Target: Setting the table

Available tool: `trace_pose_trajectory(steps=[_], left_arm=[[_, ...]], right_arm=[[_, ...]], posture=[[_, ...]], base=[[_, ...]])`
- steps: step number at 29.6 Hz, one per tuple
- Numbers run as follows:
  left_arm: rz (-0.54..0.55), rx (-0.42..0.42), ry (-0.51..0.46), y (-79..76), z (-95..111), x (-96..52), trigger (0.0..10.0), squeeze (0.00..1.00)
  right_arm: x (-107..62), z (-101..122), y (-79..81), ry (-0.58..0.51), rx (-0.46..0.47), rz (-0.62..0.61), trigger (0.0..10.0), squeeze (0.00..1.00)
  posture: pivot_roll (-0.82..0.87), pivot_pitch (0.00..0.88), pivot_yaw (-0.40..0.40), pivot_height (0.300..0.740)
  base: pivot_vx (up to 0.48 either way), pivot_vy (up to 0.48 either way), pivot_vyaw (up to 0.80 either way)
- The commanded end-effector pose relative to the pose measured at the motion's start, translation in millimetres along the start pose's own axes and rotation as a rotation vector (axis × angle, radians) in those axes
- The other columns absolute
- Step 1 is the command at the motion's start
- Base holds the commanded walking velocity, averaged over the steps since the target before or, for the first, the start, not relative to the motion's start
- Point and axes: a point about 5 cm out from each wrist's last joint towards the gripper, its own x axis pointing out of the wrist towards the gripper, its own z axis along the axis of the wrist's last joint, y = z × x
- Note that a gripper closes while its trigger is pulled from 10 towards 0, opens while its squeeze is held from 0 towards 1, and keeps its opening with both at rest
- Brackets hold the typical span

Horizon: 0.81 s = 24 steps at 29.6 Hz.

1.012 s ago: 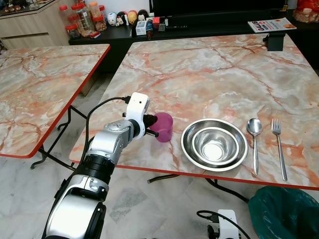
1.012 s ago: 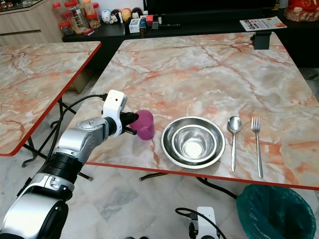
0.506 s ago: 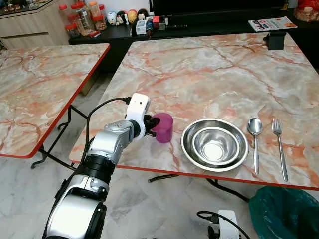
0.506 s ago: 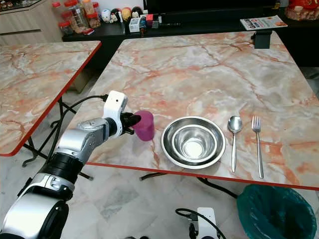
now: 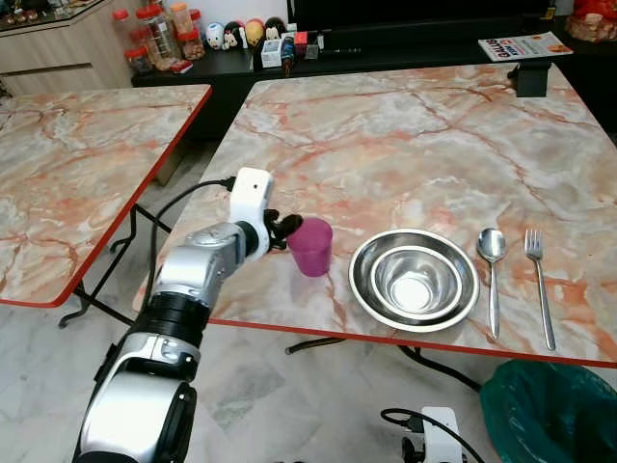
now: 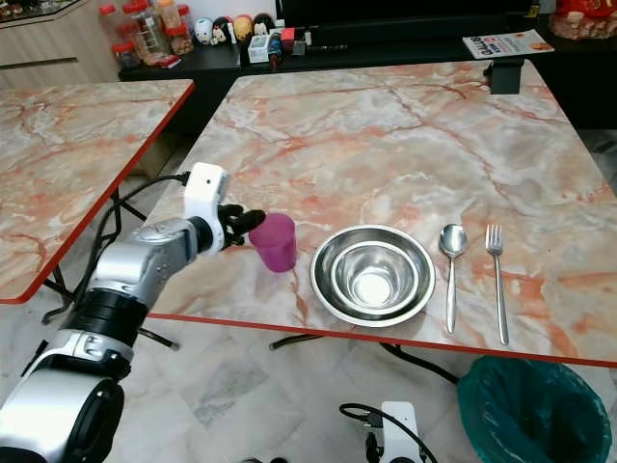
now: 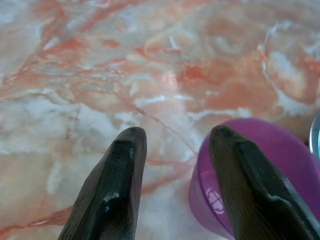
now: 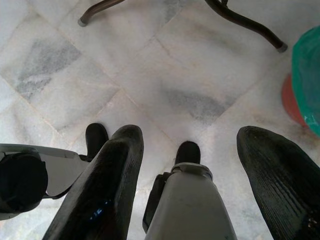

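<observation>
Left gripper sits parted beside the purple cup, lower left of frame; best to draw straight off the worktop.

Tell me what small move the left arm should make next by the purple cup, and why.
Probably draw the left gripper straight back from the purple cup. The cup stands upright on the marble table, left of the steel bowl, and the open fingers hold nothing, one lying just beside its rim, so a sideways sweep could tip it.
</observation>
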Motion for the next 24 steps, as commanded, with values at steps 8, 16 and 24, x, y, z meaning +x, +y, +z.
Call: trace_pose_trajectory(steps=[8, 16, 24], left_arm=[[0.265, -0.071, -0.477, 46.6, 29, -49.4, 10.0, 0.0], [0.866, 0.149, -0.549, 110.7, -9, -128.9, 10.0, 0.0], [1.244, 0.372, -0.254, 148.8, -82, -187.7, 10.0, 0.0]], right_arm=[[0.8, 5, 1.4, -0.021, 0.024, 0.002, 10.0, 0.0], [2.5, 14, 1.8, -0.045, -0.001, 0.019, 10.0, 0.0], [3.0, 15, 3.2, -0.041, -0.021, 0.028, 10.0, 0.0]], posture=[[0.03, 0.043, 0.13, 0.74], [0.07, 0.045, 0.095, 0.74], [0.07, 0.043, 0.097, 0.74]], base=[[0.0, 0.0, 0.0], [0.0, 0.0, 0.0], [0.0, 0.0, 0.0]])
